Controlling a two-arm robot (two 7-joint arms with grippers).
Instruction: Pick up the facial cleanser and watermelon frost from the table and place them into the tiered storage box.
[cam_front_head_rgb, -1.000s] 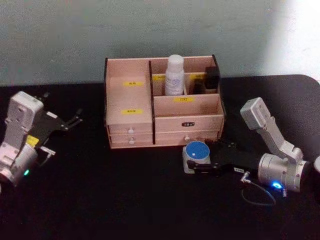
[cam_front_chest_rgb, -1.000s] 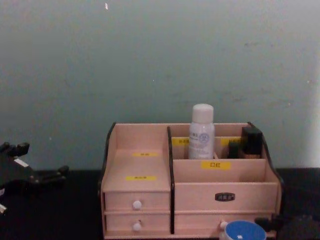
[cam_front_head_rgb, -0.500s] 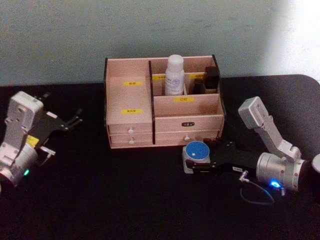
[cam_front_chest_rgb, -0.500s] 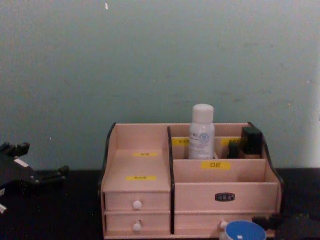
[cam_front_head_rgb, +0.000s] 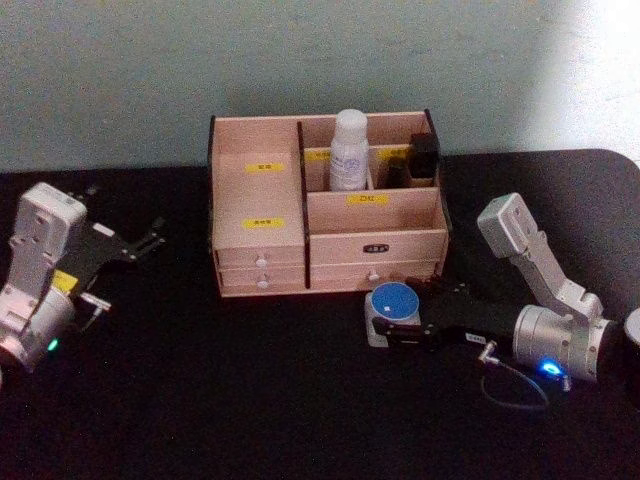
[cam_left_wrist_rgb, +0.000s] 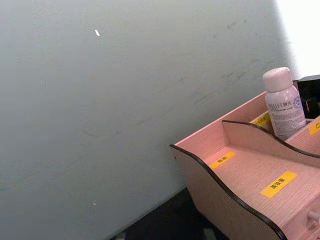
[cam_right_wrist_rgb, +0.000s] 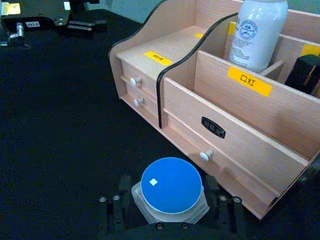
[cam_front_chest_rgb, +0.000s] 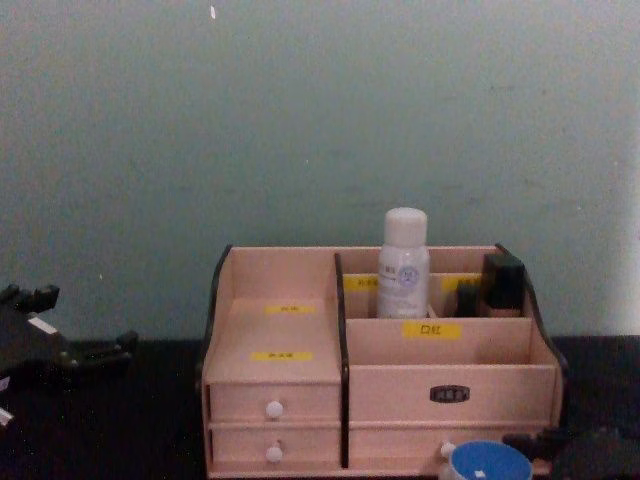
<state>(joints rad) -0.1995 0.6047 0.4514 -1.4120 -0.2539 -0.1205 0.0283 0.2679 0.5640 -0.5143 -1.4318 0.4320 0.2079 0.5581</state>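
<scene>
Closes right gripper (cam_front_head_rgb: 398, 318), pinching watermelon frost jar (cam_front_head_rgb: 392, 302) low for a steady lift into tiered storage box (cam_front_head_rgb: 260, 215); leaves left gripper (cam_front_head_rgb: 148, 238) spread, parked left.

1. Room light is running dim overall; the wall (cam_front_head_rgb: 300, 60) is reading flat and evenly lit across most of its width.
2. Strong light is coming in from upper R, blowing the wall out to white in head & L wrist views.
3. Black table (cam_front_head_rgb: 250, 400) is soaking up light, w/ no clear shadows showing on it.
4. Box (cam_front_head_rgb: 260, 225) is taking soft front light; its compartments are shading only faintly.
5. Blue LED (cam_front_head_rgb: 548, 370) is glowing on R arm (cam_front_head_rgb: 560, 335), green LED (cam_front_head_rgb: 50, 345) on L arm (cam_front_head_rgb: 35, 270).
</scene>
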